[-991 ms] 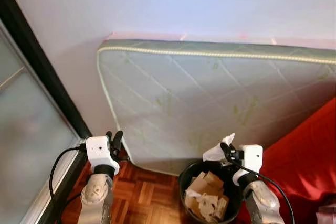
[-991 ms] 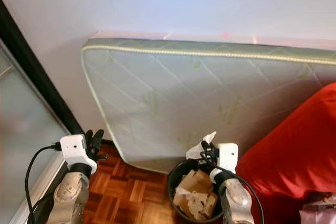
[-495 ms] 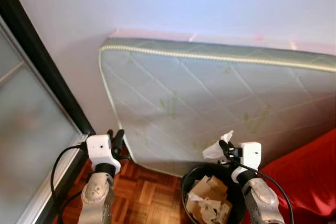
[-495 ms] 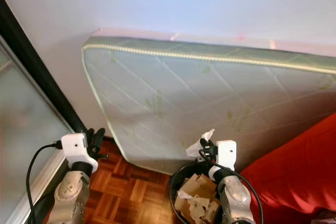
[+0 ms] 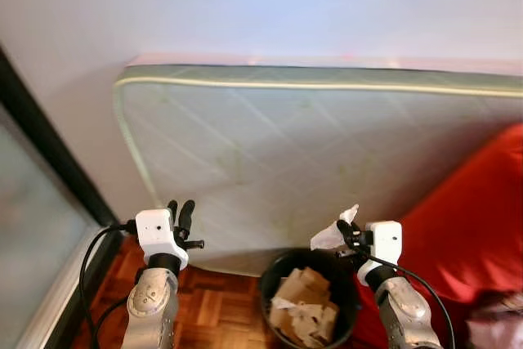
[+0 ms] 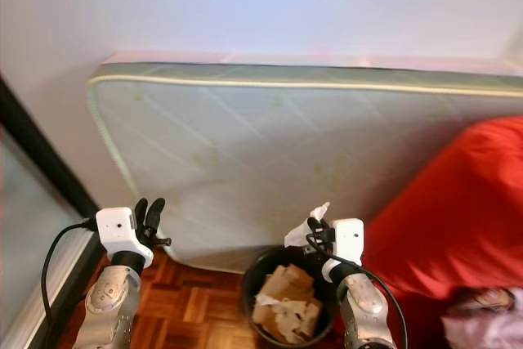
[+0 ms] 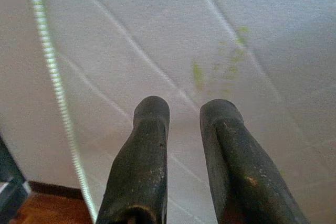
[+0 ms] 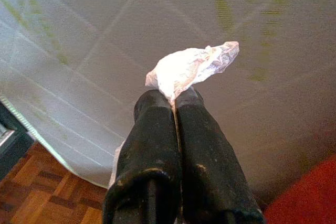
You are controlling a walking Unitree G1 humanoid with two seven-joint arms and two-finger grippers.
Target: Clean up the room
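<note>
We hold a crumpled tissue (image 8: 191,69) pinched tight in our right gripper (image 5: 345,235), just above the bin (image 5: 274,270), which already holds scraps of cardboard (image 5: 301,304). Dropping it in remains. Our left gripper (image 7: 184,109) hangs empty, fingers narrowly apart, before the mattress (image 5: 327,161). The bin's base is cut off, and a pale object beside the red cover (image 5: 478,202) is too blurred to name.

A quilted mattress (image 5: 327,161) leans on a pale wall (image 5: 245,6) above parquet floor (image 5: 212,312).
</note>
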